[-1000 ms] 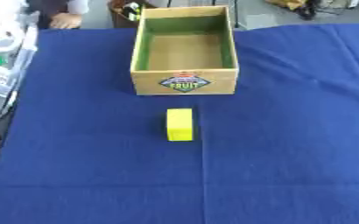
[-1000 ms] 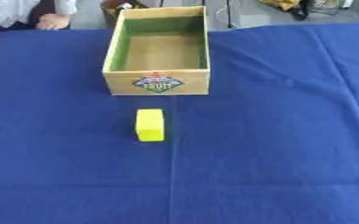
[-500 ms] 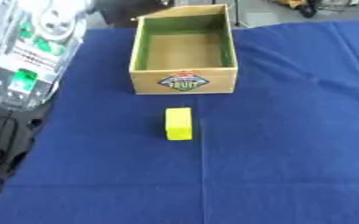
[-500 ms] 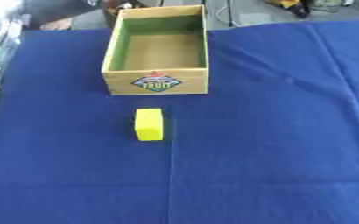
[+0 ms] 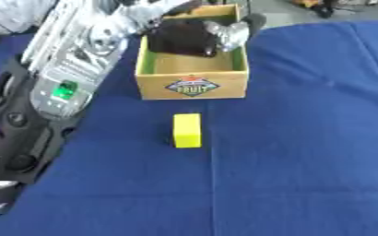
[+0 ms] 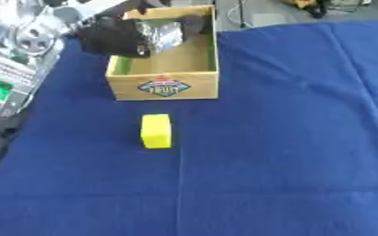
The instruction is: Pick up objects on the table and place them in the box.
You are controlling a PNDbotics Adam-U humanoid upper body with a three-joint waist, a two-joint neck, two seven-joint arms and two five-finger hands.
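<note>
Fingers of the left hand (image 5: 194,38) hang over the open top of the wooden box (image 5: 194,85), dark and blurred, with a silver part toward the right wall. Whether they are straight or curled cannot be told from either view, and nothing is seen held in them. Behind the hand, the left arm (image 5: 71,76) runs in from the near left, its silver and black casing crossing the left part of the blue tablecloth (image 5: 305,138). The right hand shows in no view.

Box: stands at the far middle of the table, green inside, with a fruit label on its near wall. Most of its floor shows below the hand and looks empty.

Task object: one yellow block (image 5: 186,130) lies on the cloth just near of the box's label wall, well apart from the hand and untouched. No other loose object is visible on the cloth.

Step in hand, as judged: the left hand is over the box rather than at the block, so the pick of the block is not yet begun.

Next move, as judged: the hand must come nearward clear of the box's near wall, descend over the block, close on its long sides, lift it above the wall and release it inside. Risk: clipping the near wall on the way
</note>
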